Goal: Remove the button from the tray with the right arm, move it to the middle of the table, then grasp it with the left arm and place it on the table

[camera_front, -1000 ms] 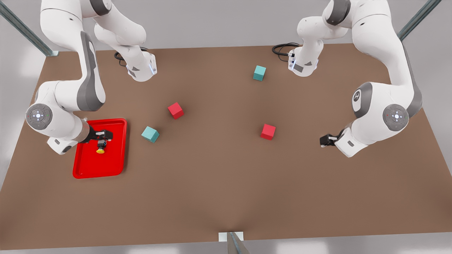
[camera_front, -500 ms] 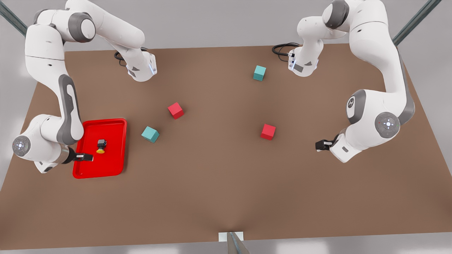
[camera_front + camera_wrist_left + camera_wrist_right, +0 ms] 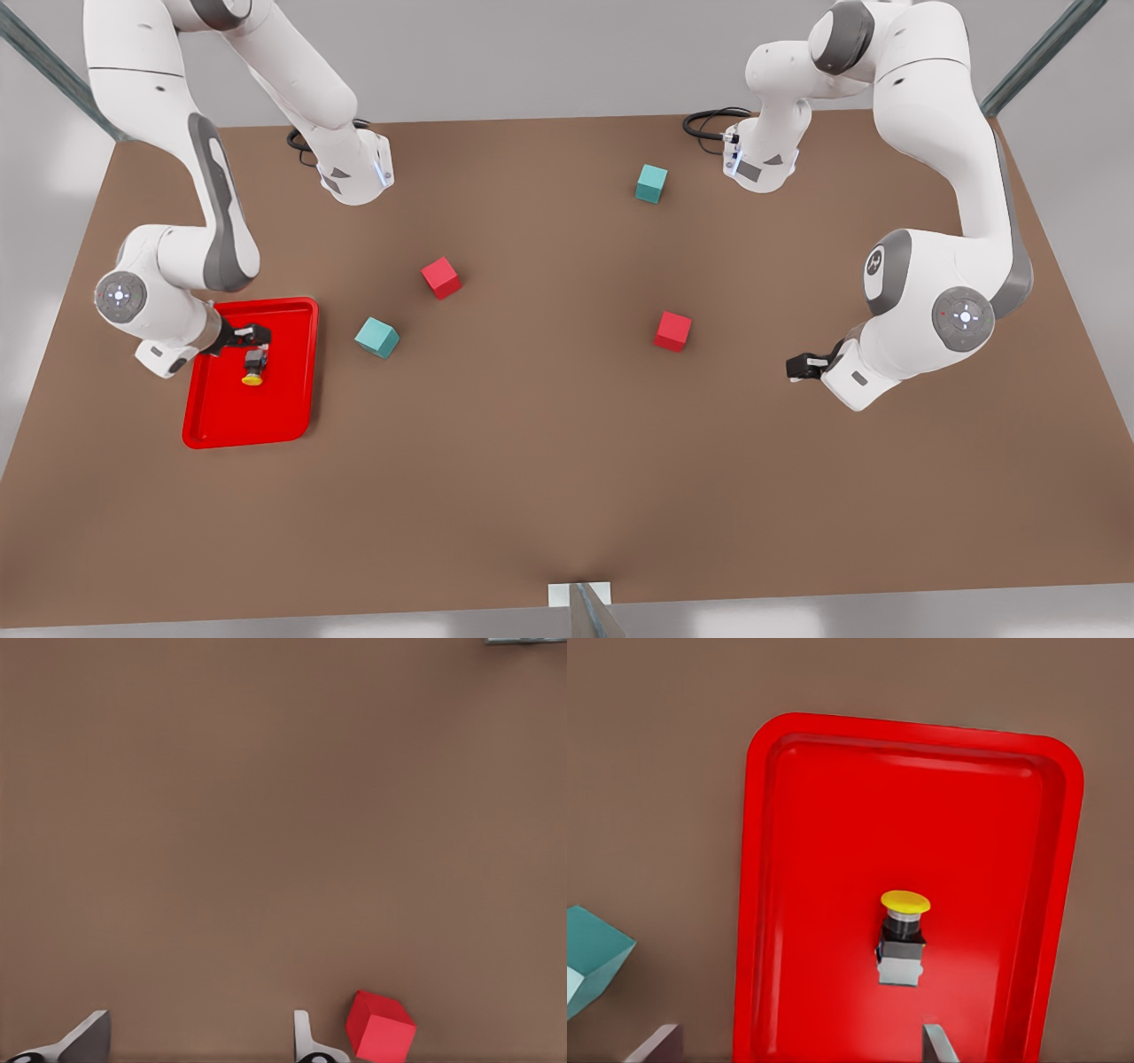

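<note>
Fingers (image 3: 935, 1041) of the right gripper (image 3: 251, 335) spread open, button (image 3: 253, 367) lying just ahead in the tray (image 3: 292, 416); left gripper (image 3: 802, 366) waits open near a red cube (image 3: 672, 330) on the bench (image 3: 549, 461).

Two spread fingers (image 3: 306, 1038) over bare table (image 3: 266, 815), a red cube (image 3: 381, 1028) just beside one
</note>
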Controlling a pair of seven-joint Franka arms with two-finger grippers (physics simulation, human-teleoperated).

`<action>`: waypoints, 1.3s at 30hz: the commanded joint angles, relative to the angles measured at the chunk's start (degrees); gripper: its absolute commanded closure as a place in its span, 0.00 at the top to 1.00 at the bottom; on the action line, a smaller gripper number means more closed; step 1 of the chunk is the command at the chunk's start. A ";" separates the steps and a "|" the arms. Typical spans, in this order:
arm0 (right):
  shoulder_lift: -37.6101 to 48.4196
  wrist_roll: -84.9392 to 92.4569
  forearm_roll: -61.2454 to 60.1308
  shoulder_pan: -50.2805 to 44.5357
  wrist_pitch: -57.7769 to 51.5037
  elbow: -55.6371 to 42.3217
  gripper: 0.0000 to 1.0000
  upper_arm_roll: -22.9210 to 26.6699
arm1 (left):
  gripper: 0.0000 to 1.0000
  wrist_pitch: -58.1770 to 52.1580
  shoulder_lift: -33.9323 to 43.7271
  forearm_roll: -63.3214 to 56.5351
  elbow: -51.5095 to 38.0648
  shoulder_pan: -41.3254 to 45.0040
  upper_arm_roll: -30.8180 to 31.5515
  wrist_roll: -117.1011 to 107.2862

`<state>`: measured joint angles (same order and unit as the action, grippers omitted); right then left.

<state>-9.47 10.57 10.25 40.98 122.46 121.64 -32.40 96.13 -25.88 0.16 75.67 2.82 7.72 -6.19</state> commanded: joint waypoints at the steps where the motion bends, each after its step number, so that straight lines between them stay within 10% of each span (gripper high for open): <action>1: -0.28 -6.79 0.83 -0.38 3.40 0.53 1.00 -0.38 | 1.00 -0.16 0.04 0.02 0.00 0.00 0.01 -0.49; 7: -4.77 1.91 5.40 7.79 6.21 1.41 1.00 -1.35 | 1.00 -0.16 -1.72 -0.07 0.09 0.61 0.01 -0.41; 10: -11.53 1.56 15.68 22.73 7.62 1.32 1.00 -16.29 | 1.00 -0.24 -1.81 -0.24 0.18 0.70 0.01 -0.41; 17: -16.72 1.56 22.36 28.36 9.38 1.76 1.00 -21.22 | 1.00 -0.60 -1.81 -0.33 0.18 1.40 0.01 -0.49; 39: -22.17 0.94 28.69 30.74 15.44 5.10 1.00 -20.51 | 1.00 -0.51 -3.30 -1.12 0.71 1.67 0.01 -0.41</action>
<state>-31.54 11.04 37.82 71.66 137.35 126.76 -52.89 95.64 -29.13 -0.90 76.40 4.55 7.72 -6.52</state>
